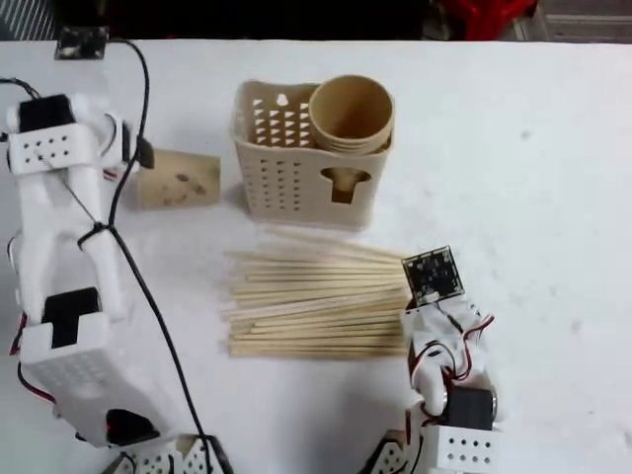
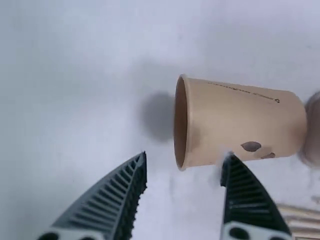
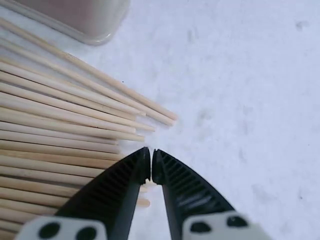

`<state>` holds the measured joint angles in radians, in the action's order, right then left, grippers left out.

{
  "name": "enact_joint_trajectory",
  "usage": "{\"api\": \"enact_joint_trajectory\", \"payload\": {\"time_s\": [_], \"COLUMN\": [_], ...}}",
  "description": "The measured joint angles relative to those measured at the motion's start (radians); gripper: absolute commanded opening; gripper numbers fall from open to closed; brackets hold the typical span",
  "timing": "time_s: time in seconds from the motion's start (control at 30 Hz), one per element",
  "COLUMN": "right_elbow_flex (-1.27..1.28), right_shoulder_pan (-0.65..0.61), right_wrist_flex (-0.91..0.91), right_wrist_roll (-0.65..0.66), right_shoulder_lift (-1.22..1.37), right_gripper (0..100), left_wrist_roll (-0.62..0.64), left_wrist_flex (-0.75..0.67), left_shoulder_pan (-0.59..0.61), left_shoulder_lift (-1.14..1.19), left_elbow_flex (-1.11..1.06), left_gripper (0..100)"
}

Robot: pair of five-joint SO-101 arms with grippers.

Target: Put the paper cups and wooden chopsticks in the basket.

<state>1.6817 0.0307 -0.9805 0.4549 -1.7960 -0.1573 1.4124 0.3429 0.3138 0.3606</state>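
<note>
You have a cream perforated plastic basket [image 1: 286,188] standing upright on the table. Nested tan paper cups [image 1: 352,114] sit mouth-up in its end nearer the right arm. A single tan paper cup [image 1: 178,179] lies on its side beside the basket's other end, not touching it. A loose pile of pale wooden chopsticks [image 1: 316,301] lies flat, roughly parallel, just in front of the basket.

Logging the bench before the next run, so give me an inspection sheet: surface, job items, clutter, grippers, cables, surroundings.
Surface: white table.
Job's things: basket upright, holding stacked paper cups; lone cup on its side beside it; wooden chopsticks piled on the table.
Clutter: nothing seen.
Grippers: left gripper open at the lone cup; right gripper shut at the chopsticks' ends.
Cables: black cable along the left arm; red and white wires on the right arm.
Surroundings: dark beyond the far edge.
</note>
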Motion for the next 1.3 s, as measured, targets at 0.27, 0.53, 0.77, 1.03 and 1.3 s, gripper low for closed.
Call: {"api": "enact_joint_trajectory", "payload": {"time_s": [0.27, 0.53, 0.77, 1.03, 1.3], "right_elbow_flex": [0.000, 0.000, 0.000, 0.000, 0.000], "right_shoulder_pan": [0.000, 0.000, 0.000, 0.000, 0.000], "right_wrist_flex": [0.000, 0.000, 0.000, 0.000, 0.000], "right_wrist_roll": [0.000, 0.000, 0.000, 0.000, 0.000], "right_shoulder_lift": [0.000, 0.000, 0.000, 0.000, 0.000], "right_gripper": [2.2, 2.2, 2.2, 2.2, 2.1], "left_wrist_roll": [-0.032, -0.091, -0.135, -0.121, -0.098], "left_wrist_flex": [-0.203, -0.270, -0.272, -0.169, 0.051], "left_shoulder_pan": [0.046, 0.190, 0.252, 0.264, 0.097], "left_shoulder_lift": [0.000, -0.005, -0.003, -0.003, -0.003], "left_elbow_flex": [-0.218, -0.249, -0.258, -0.166, 0.083], "left_gripper": [25, 25, 25, 25, 25]}}
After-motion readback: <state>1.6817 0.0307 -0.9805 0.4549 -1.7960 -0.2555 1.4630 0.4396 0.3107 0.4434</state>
